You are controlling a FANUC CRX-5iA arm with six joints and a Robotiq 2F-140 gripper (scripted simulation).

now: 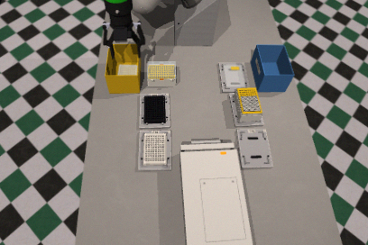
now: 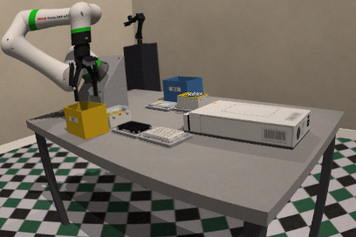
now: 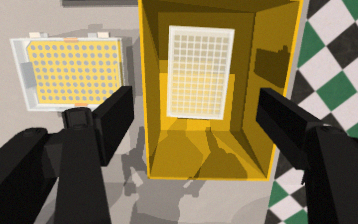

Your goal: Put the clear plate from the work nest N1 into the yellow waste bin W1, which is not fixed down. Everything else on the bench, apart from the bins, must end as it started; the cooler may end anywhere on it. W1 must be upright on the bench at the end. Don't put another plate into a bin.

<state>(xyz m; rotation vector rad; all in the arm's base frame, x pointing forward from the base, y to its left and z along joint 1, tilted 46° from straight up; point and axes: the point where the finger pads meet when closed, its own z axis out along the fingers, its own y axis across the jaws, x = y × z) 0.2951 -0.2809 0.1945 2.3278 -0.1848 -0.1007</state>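
Nearest us, the long white box-shaped machine (image 1: 216, 190) fills the counter's (image 1: 117, 204) front edge. Farther back, at the far left edge, our black two-finger tool (image 1: 122, 43) hangs open and empty above the open yellow bin (image 1: 114, 82); the clear gridded plate (image 3: 200, 71) lies inside, beside a yellow-welled plate (image 1: 161, 71).

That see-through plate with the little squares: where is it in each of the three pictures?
Top: inside the yellow bin, the clear plate lies just below the hand.
Exterior: hidden behind the bin's wall.
Wrist: the plate lies on the bin's floor, upper centre.
Shared landmark: the yellow bin.
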